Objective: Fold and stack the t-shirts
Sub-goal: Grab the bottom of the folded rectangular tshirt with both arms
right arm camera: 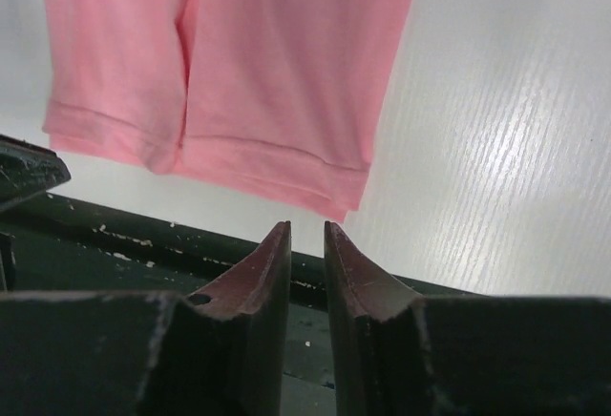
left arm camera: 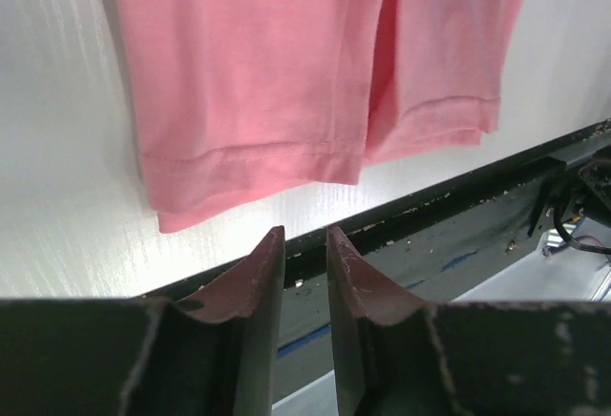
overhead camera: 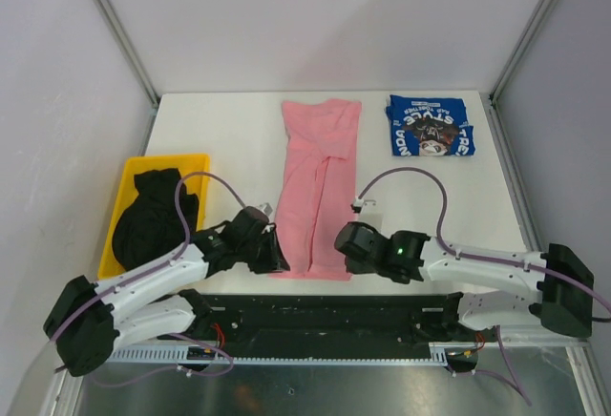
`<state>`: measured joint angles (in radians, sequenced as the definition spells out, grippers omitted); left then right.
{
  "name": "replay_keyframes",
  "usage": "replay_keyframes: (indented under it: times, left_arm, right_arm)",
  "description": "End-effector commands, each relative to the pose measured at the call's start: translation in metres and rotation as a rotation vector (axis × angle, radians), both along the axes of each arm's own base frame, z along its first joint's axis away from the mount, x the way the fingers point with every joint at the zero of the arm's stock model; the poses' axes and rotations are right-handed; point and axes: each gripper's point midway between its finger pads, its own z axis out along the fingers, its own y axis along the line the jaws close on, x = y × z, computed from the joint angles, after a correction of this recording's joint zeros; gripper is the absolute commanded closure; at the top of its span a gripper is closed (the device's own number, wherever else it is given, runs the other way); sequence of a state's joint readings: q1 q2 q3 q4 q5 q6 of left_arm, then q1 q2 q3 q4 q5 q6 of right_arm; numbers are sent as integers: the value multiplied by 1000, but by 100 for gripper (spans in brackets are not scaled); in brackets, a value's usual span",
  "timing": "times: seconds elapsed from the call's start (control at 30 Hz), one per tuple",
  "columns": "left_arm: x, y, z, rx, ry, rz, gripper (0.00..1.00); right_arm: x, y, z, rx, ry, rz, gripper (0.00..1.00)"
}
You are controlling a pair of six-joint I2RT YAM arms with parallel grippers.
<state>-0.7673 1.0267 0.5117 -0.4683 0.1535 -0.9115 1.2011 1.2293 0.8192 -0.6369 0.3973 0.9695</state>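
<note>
The soft pink cloth t-shirt (overhead camera: 320, 177) lies folded on the white desk (overhead camera: 229, 130), hem just ahead of the left hand (left arm camera: 305, 244) and right hand (right arm camera: 307, 239), both slightly apart, empty.

Top cam sat high behind the arm bases (overhead camera: 196, 316), looking down over the whole table (overhead camera: 239, 139). Wrist cams rode low and close, from the left gripper (left arm camera: 305, 232) facing roughly 1 o'clock, from the right gripper (right arm camera: 305, 227) roughly 11. All three shared the near hem of the pink t-shirt (overhead camera: 317, 187).
</note>
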Motion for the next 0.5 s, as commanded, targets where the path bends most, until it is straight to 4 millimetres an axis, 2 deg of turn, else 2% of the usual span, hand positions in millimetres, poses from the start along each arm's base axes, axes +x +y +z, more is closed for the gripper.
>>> replay_keyframes:
  times: [0.0,0.23,0.37,0.47]
  left_arm:
    - [8,-11,23,-31,-31,-7,71]
    - [35,-29,19,24,-70,-46,72]
    - [33,-45,9,24,-56,-89,73]
    - [24,-51,-7,40,-18,-114,74]
  right_arm:
    - [9,-3,4,48,19,-54,75]
    - [16,-6,-25,158,128,-135,75]
    - [15,-8,-36,200,165,-165,72]
    - [12,-9,-44,218,188,-179,69]
